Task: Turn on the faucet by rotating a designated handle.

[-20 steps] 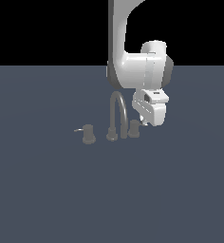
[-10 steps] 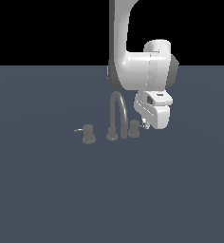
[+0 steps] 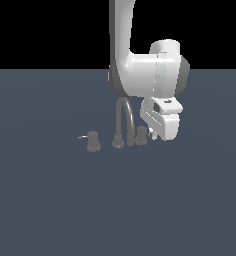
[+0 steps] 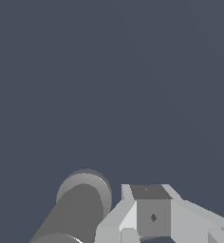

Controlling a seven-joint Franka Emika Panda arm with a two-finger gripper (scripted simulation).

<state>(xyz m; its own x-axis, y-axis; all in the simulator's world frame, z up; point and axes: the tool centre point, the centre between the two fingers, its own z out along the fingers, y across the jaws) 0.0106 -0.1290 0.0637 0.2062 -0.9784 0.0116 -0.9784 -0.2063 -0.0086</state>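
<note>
I am looking first at the end effector (image 3: 152, 134), which is hanging low on the exterior view's right of the faucet (image 3: 125, 122), its white body tilting down toward the worktop (image 3: 118, 200). I cannot tell whether its fingers are apart or together: in the exterior view the tips are hiding behind the hand, and the wrist view is showing only one pale finger (image 4: 149, 216) lying just beside a grey cylinder, with nothing visibly clamped. That cylinder is, I am judging, the handle (image 3: 141, 135), the stubby knob sitting close by the spout's (image 3: 127, 112) downturned end, and its thin pale lever seems to be poking out toward the end effector, though it is too small for me to be sure they are touching. The twin knob (image 3: 93, 141) is standing well apart on the exterior view's left, its own lever pointing away, and I am leaving it alone. For this step I am thinking that a grasp is not needed; I am wanting a fingertip set against the side of the lever, near its outer end, then a sweep along an arc centred on the knob's axis. I am keeping the height steady so the finger is neither riding over the lever nor scraping the worktop, and watching clearance from the arched spout.
</note>
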